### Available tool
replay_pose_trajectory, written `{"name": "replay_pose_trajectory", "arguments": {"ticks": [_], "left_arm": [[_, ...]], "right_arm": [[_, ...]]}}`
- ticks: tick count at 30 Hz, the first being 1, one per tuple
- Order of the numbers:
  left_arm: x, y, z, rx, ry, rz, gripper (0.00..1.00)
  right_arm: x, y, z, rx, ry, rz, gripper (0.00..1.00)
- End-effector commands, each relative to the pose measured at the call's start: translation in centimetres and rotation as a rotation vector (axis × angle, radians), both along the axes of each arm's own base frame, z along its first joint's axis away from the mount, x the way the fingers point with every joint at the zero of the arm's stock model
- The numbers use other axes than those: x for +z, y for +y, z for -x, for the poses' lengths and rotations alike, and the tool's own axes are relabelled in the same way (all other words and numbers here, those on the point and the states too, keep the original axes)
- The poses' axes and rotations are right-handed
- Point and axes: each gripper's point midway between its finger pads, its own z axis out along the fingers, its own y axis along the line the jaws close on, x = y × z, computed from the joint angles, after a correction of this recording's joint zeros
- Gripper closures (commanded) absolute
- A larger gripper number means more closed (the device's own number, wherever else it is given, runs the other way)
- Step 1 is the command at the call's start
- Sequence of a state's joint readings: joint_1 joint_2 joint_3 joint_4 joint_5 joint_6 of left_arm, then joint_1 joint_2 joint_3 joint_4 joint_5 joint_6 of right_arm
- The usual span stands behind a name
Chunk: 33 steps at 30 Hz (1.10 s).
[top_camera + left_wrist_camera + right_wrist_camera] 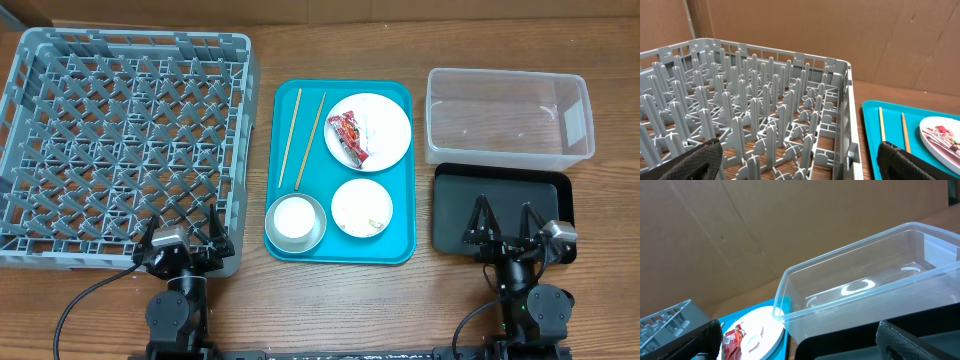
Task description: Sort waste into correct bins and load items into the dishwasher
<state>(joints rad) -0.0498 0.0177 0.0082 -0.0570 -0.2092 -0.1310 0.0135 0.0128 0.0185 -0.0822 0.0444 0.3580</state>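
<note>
Red-and-white wrapper (350,138) (print unreadable) lies on the white plate (386,114).

The grey dish rack (755,125) fills the left and middle of the view, its many upright pegs standing in rows. The two black fingers (690,162) of the left tool (800,165) show in the bottom corners, wide apart. To the right lies a teal tray (870,130) with two wooden sticks (881,125) and a white plate (935,142), which carries a red-and-white wrapper (945,134). The brown table (890,87) and a cardboard wall (790,25) are behind.
</note>
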Motion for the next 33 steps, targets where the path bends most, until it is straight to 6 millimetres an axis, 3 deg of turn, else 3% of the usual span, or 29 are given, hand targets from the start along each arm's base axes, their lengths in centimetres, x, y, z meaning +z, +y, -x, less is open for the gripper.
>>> {"name": "replay_pose_trajectory", "arguments": {"ticks": [1, 8, 11, 15, 19, 23, 27, 30, 33], "left_arm": [[0.1, -0.1, 0.0, -0.008, -0.008, 0.008, 0.00], [0.0, -2.3, -0.2, -0.134, -0.004, 0.021, 0.00], [0.5, -3.4, -0.2, -0.199, -0.024, 0.024, 0.00], [3.4, -4.0, -0.1, -0.233, -0.130, 0.021, 0.00], [8.5, -3.8, 1.0, -0.226, -0.209, 0.016, 0.00], [12.7, -5.0, 1.9, -0.302, -0.138, 0.021, 0.00], [14.8, -6.3, 1.4, -0.370, 0.061, 0.049, 0.00], [16.3, -7.4, 0.5, -0.429, 0.235, 0.085, 0.00], [17.3, -8.1, -0.6, -0.457, 0.391, 0.121, 0.00]], "right_arm": [[-0.2, -0.2, 0.0, -0.010, -0.004, 0.010, 0.00], [-0.1, 0.0, 0.0, -0.001, -0.006, 0.008, 0.00], [-0.1, 1.1, 0.0, 0.067, -0.009, 0.007, 0.00], [0.6, 3.0, 0.3, 0.175, -0.022, 0.006, 0.00], [4.0, 4.0, 1.1, 0.235, -0.066, -0.022, 0.00], [9.0, 4.3, 2.0, 0.258, -0.084, -0.035, 0.00], [13.5, 4.9, 1.7, 0.290, -0.020, -0.042, 0.00], [16.2, 5.8, 0.4, 0.341, 0.081, -0.058, 0.00], [17.8, 6.4, -1.0, 0.376, 0.215, -0.084, 0.00]]}}
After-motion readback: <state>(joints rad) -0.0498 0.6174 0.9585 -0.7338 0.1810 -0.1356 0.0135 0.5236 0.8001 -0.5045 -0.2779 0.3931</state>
